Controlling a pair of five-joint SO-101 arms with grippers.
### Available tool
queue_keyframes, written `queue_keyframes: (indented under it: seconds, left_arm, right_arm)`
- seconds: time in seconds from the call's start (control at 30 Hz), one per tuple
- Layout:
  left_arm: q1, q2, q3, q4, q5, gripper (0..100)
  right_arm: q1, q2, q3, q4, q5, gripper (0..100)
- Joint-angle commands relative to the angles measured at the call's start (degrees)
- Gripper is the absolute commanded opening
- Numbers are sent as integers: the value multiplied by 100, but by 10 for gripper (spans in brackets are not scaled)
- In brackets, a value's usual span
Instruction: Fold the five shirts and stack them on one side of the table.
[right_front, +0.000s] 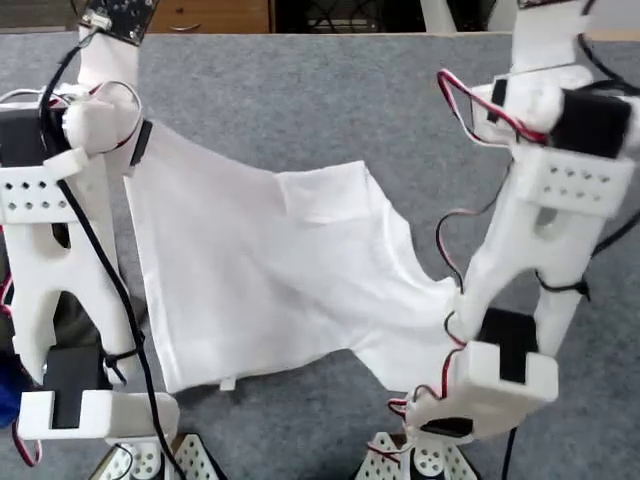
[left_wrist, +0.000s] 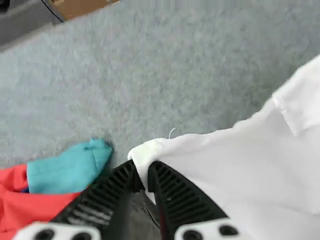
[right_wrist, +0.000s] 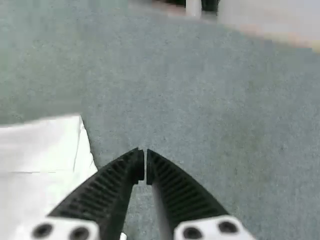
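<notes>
A white shirt (right_front: 270, 280) lies spread out and rumpled on the grey table, between the two arms. In the high view its far left corner is drawn up to my left gripper (right_front: 141, 143). The left wrist view shows that gripper (left_wrist: 142, 170) shut on a bunched edge of the white shirt (left_wrist: 250, 170). My right gripper (right_wrist: 145, 157) is shut over bare grey table with nothing seen between its fingertips. The white shirt (right_wrist: 40, 150) lies beside it and runs under one finger. In the high view one part of the shirt stretches toward the right arm (right_front: 540, 230).
A teal garment (left_wrist: 70, 167) and a red garment (left_wrist: 20, 200) lie bunched on the table close to my left gripper. The table's far edge (right_front: 330, 34) borders wooden furniture. Bare grey table (right_front: 320, 100) lies beyond the shirt.
</notes>
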Motion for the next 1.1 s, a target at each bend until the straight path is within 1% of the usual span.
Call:
queue_keyframes:
  seconds: [0.0,0.03,0.13,0.17,0.23,0.3,0.43,0.57,0.67,0.73,0.8,0.87,0.93,1.07]
  left_arm:
    - [-40,-220,242,193,62,29]
    - [-145,-229,532,185,62,29]
    - [-303,-220,1393,105,62,29]
    - [-391,-229,1710,-18,62,29]
    - [-602,-273,2378,-440,62,29]
    - [-813,-273,2993,-879,62,29]
    - [-989,-273,4215,-1785,62,29]
    - [-998,-273,5033,-2365,62,29]
    - [-1015,-273,5385,-2558,62,29]
    - [-1024,-273,5499,-2576,62,29]
    - [-1024,-273,5543,-2576,62,29]
    - [-1024,-273,5552,-2576,62,29]
    - [-1024,-273,5552,-2576,62,29]
    - [-1024,-273,5499,-2541,62,29]
  right_arm:
    - [-237,-101,303,0,35,15]
    - [-325,-13,576,0,105,15]
    - [-624,303,1622,0,800,16]
    - [-712,418,1982,-9,897,20]
    - [-818,637,2695,-158,949,67]
    - [-862,787,3415,-571,993,129]
    - [-1169,919,4892,-1327,1538,227]
    - [-1371,936,6062,-2391,1582,234]
    - [-1345,927,6580,-2848,1600,217]
    - [-1327,910,6703,-2840,1600,134]
    - [-1222,910,6738,-2708,1600,9]
    - [-1046,892,6730,-2541,1600,32]
    - [-809,787,6703,-2338,1670,12]
    - [-246,40,6659,-1688,2180,13]
